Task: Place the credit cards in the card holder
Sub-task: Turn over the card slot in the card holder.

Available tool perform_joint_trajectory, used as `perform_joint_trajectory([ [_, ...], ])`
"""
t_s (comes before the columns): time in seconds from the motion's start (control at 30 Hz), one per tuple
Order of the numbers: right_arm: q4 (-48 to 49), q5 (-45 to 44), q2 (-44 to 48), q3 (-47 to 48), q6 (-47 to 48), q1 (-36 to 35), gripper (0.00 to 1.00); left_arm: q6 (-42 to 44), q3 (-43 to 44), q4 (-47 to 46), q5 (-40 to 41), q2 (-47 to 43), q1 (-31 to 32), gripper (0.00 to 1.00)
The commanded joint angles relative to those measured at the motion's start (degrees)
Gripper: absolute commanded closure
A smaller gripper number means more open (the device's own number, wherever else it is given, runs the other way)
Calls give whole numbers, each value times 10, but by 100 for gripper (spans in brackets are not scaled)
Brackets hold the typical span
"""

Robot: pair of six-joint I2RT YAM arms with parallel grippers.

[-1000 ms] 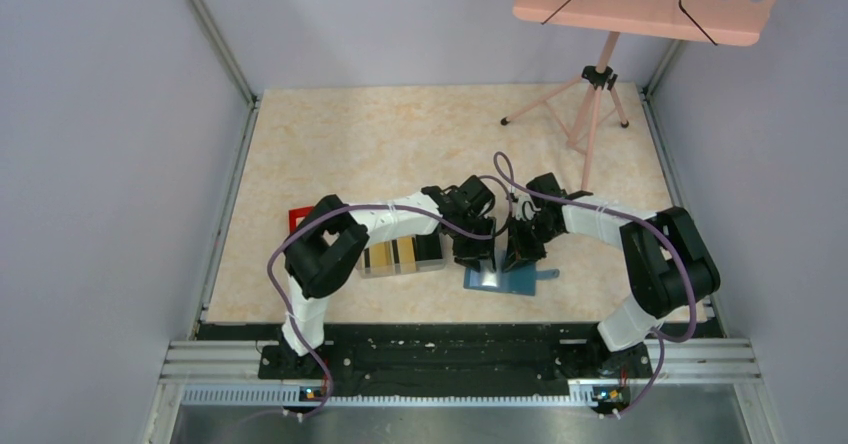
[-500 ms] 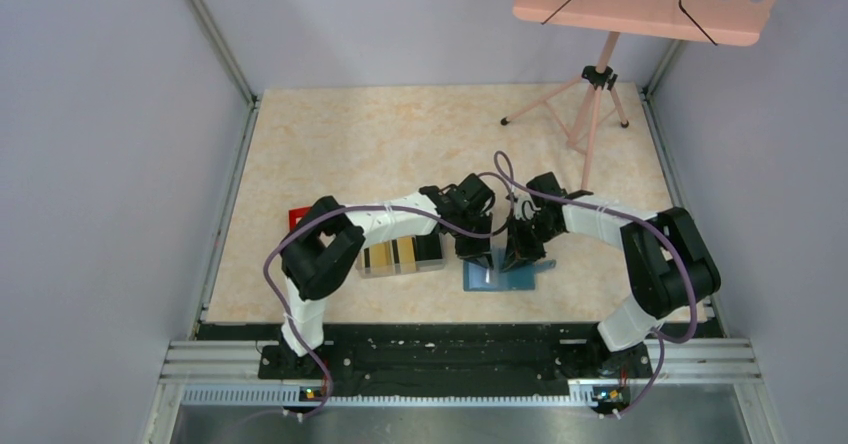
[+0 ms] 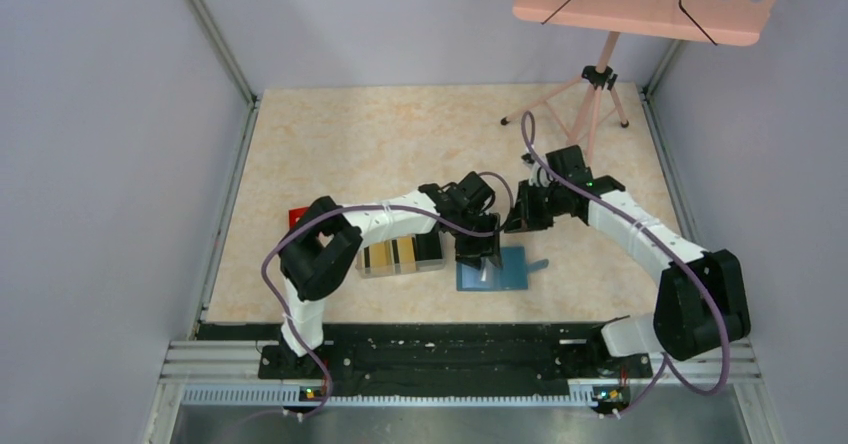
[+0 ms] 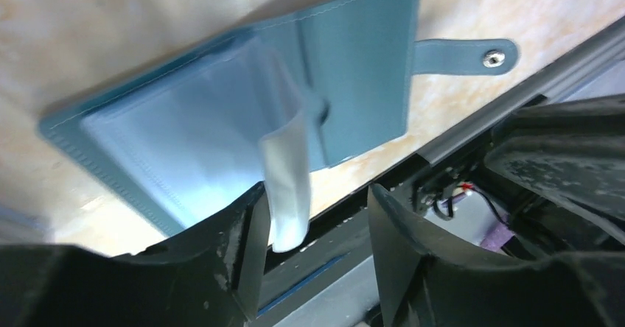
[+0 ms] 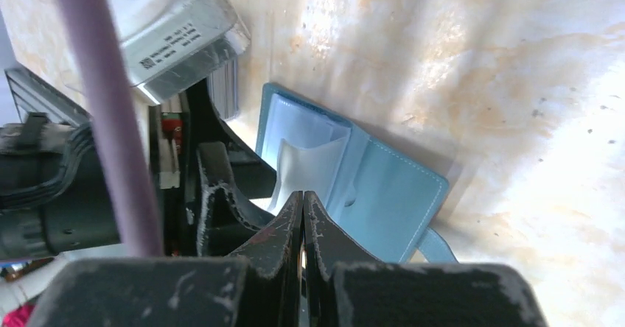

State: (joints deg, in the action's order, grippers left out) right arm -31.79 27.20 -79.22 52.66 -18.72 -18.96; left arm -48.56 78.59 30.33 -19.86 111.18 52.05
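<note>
Left wrist view first: where did we find the card holder (image 4: pixel 361 62)?

It lay open on the table (image 3: pixel 400 144) directly under the left fingers (image 3: pixel 479 256), with its strap tab (image 4: pixel 461 51) sticking out on the right arm's side. Those fingers stood apart. A pale sheet (image 4: pixel 284 172) curled up from the pockets beside one of them, but nothing was clamped. We could not tell whether it was a card or the pocket's own film.

And the right fingers (image 5: pixel 303 205)?

They were pressed together with nothing visible between them. They hovered beyond the holder's far edge, apart from it.

The credit cards (image 3: pixel 385 257)?

We saw gold and dark ones in the clear box (image 3: pixel 436 260), just beside the holder on the left arm's side.

How did we expect these to handle?

We judged the cards light, stiff and slick, so lying flat they would give little purchase. A pinch across one short edge looked best to us. The holder seemed soft and light enough to skid. We thought one arm should pin its cover while the other fed a card into the floppy pocket mouth.
</note>
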Motion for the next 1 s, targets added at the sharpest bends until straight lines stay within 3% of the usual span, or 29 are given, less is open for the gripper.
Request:
perform_joint_trajectory([
  [0.0,-22,-24,37,29,-10,28,100,-15,23,-74,-66,27,2,41],
  [0.33,-36,-33,95,18,-10,81,100,-34,80,-130,-148,98,5,34],
  [0.67,-41,-28,92,23,-5,88,100,-39,90,-117,-152,123,11,31],
  [0.97,-44,-4,76,40,2,88,100,-26,64,-134,-113,47,2,27],
])
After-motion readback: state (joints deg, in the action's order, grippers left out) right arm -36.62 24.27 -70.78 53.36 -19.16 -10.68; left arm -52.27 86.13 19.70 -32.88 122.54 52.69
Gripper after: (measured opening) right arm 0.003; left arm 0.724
